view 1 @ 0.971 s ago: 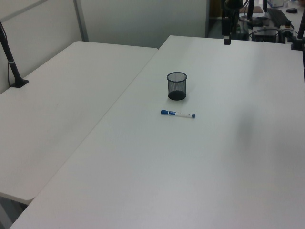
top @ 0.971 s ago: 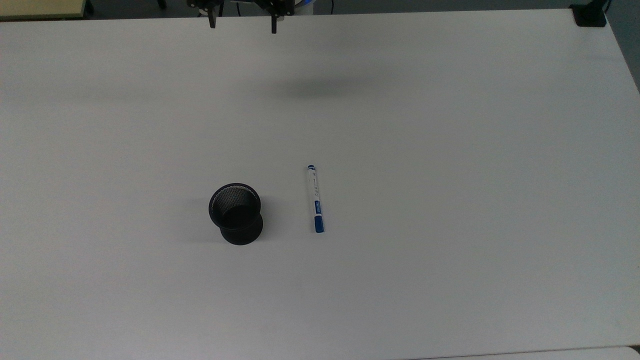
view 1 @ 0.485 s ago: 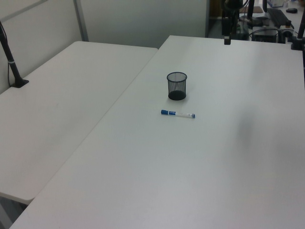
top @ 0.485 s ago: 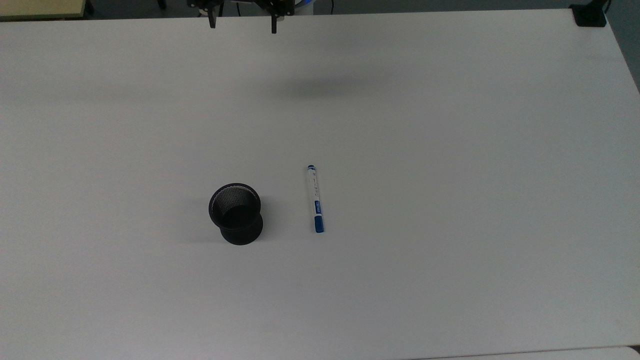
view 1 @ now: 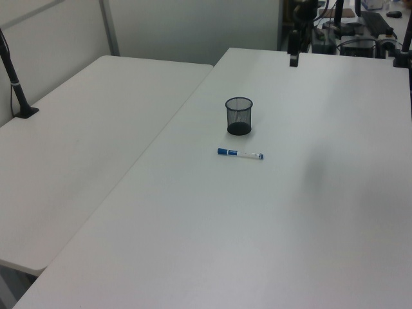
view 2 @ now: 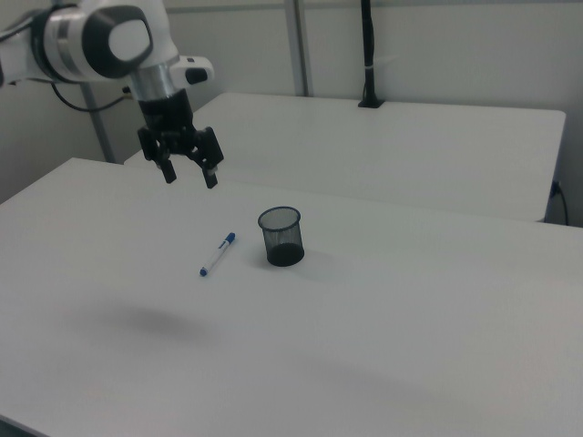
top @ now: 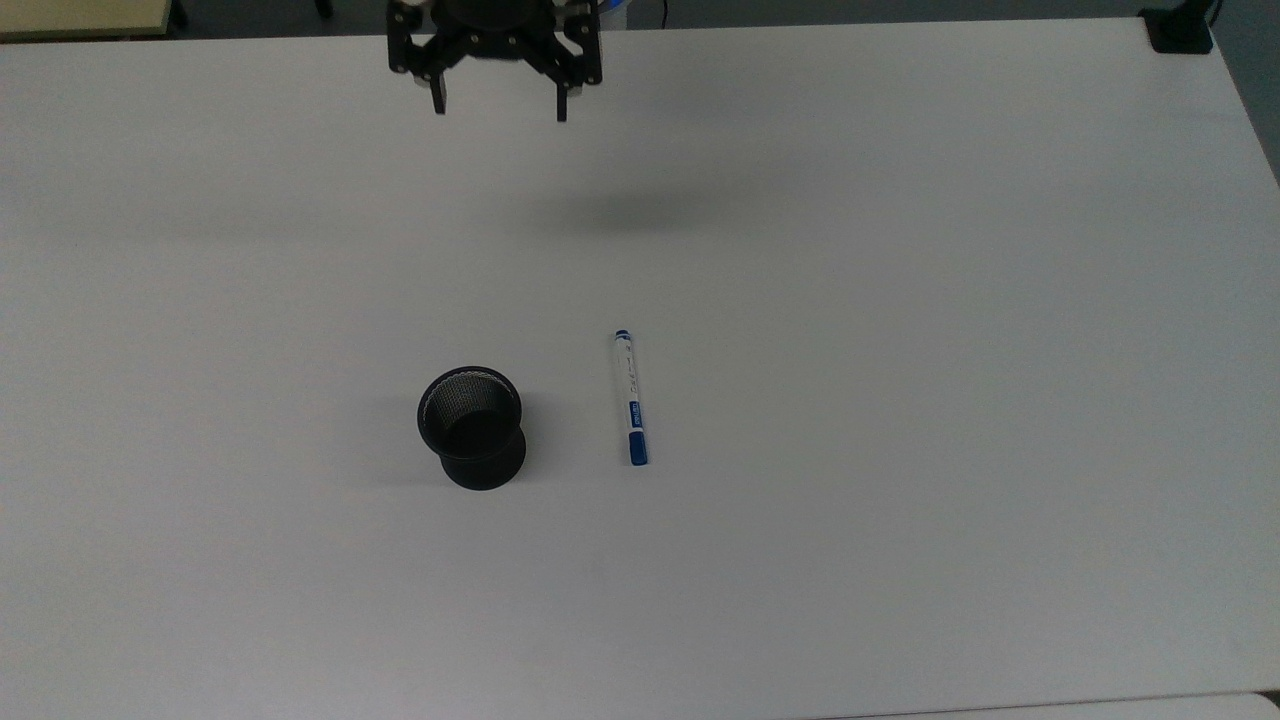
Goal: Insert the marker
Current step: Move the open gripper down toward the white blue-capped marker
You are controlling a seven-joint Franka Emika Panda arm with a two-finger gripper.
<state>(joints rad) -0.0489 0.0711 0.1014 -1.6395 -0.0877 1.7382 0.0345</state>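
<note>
The marker (top: 631,398) (view 1: 240,154) (view 2: 218,253), white with a blue cap, lies flat on the white table (top: 900,300). In the top view, a black mesh cup (top: 471,426) (view 1: 239,116) (view 2: 281,236) stands upright a short way to its left. My gripper (top: 499,105) (view 2: 189,175) hangs high above the table's far part, well away from both, its fingers spread open with nothing between them. In the left view the gripper (view 1: 293,59) is at the top, beyond the cup.
A second white table (view 1: 84,141) (view 2: 410,146) adjoins this one. A black clamp post (view 1: 13,77) (view 2: 368,55) stands on it. Another black mount (top: 1178,30) sits at the top view's upper right corner. Equipment clutters the left view's upper right.
My gripper has come forward over the table toward the marker and cup, and more of it is now in the top view. The marker and cup have not moved.
</note>
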